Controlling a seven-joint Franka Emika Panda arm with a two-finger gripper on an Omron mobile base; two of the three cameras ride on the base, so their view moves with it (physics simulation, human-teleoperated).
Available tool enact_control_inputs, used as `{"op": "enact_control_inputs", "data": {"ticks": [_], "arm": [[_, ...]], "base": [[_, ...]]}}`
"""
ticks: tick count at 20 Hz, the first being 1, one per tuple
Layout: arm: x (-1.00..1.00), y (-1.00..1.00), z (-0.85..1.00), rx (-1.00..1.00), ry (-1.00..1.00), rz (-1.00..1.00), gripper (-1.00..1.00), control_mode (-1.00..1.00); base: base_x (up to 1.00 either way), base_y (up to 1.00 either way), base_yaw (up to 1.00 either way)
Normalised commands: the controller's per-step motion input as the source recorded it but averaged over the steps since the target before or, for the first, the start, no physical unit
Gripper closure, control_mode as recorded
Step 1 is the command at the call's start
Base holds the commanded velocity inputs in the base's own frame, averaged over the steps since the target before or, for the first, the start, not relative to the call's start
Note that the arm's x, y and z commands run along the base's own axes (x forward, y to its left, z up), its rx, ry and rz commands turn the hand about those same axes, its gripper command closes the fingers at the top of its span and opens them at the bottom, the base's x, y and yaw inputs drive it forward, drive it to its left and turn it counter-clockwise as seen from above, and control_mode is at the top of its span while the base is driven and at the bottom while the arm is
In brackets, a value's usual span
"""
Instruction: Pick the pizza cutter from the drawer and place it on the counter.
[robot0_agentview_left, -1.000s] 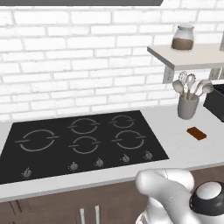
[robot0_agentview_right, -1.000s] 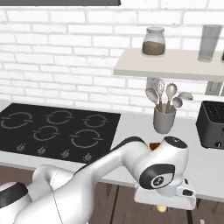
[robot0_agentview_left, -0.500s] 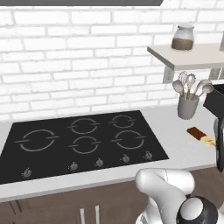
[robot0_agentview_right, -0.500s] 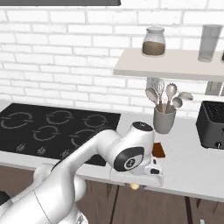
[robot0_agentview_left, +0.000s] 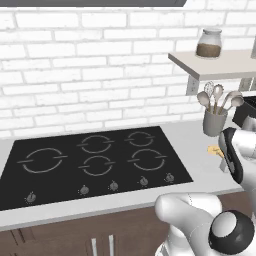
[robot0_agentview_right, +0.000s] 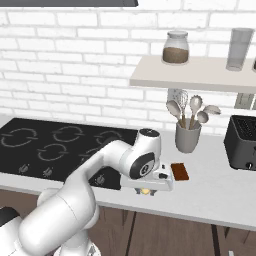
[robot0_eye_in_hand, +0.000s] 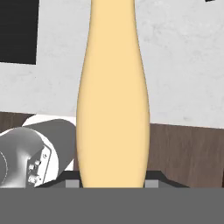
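Gripper (robot0_agentview_right: 146, 190): jaws closed on the pizza cutter; held over the front strip of the counter, just right of the cooktop.
Pizza cutter (robot0_eye_in_hand: 113, 92): smooth tapered yellow-orange handle, seen lengthwise in the hand view, clamped at its near end; a yellow tip is seen under the hand in the right base view; the head cannot be made out.
Counter (robot0_agentview_right: 220, 187): long, flat, matte light-grey worktop with a thin front edge; bare room is left between brown block and toaster.
Cooktop (robot0_agentview_left: 95, 162): glossy black, five rings, knobs along its front edge.
Brown block (robot0_agentview_right: 180, 171): small, flat, rectangular; just beside the hand.
Utensil holder (robot0_agentview_right: 187, 137): grey cup of spoons and a whisk, near the wall.
Toaster (robot0_agentview_right: 243, 142): black, boxy.
Shelf (robot0_agentview_right: 195, 72): beige; a lidded jar with brown contents is carried.
Writing: none legible.
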Motion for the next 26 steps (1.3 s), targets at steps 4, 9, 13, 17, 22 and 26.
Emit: {"op": "enact_control_inputs", "data": {"ticks": [4, 9, 13, 17, 22, 26], "arm": [[1.00, -0.01, -0.26, 0.03, 0.00, 0.03, 1.00, -1.00], [0.75, -0.16, -0.62, 0.05, 0.00, 0.04, 1.00, -1.00], [0.61, -0.32, -0.84, 0.07, 0.00, 0.03, 1.00, -1.00], [0.46, -0.31, -0.49, 0.05, 0.00, 0.03, 1.00, -1.00], [0.18, -0.11, -0.03, 0.00, 0.00, 0.02, 1.00, -1.00], [0.00, 0.00, 0.00, 0.00, 0.00, 0.00, -1.00, -1.00]], "base": [[0.00, 0.00, 0.00], [0.00, 0.00, 0.00], [0.00, 0.00, 0.00], [0.00, 0.00, 0.00], [0.00, 0.00, 0.00], [0.00, 0.00, 0.00]]}}
